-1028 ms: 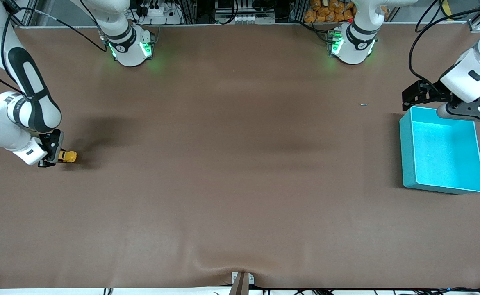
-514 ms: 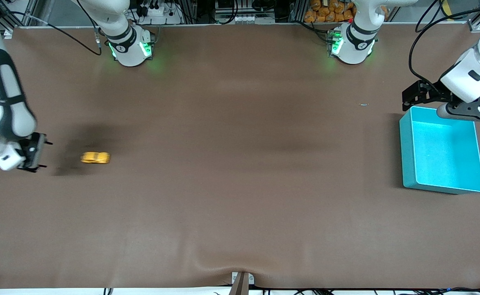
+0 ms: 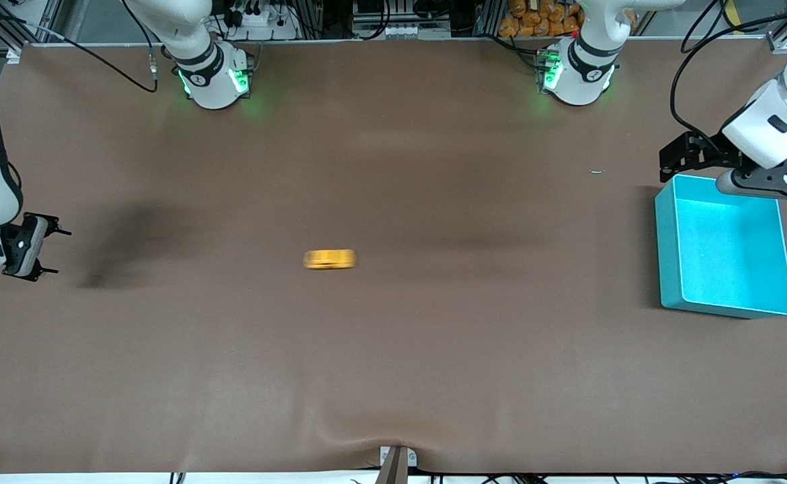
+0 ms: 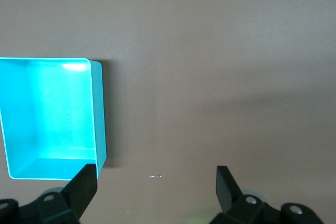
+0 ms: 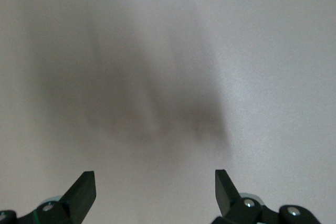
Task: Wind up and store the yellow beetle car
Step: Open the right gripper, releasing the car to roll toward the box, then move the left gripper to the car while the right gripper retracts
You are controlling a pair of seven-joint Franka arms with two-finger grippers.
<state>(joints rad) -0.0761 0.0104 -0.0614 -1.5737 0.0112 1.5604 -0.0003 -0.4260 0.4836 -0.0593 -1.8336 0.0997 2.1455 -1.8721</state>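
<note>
Released! The yellow beetle car [image 3: 329,259] streaks well clear of the right hand [image 3: 47,252], fingers now spread, toward the teal bin [image 3: 666,249] under the waiting, wide-open left hand [image 3: 685,154]; storing remains.

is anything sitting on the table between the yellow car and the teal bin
Nothing visible. The yellow car is on bare brown table near the middle, and the stretch toward the teal bin at the left arm's end holds no objects.
</note>
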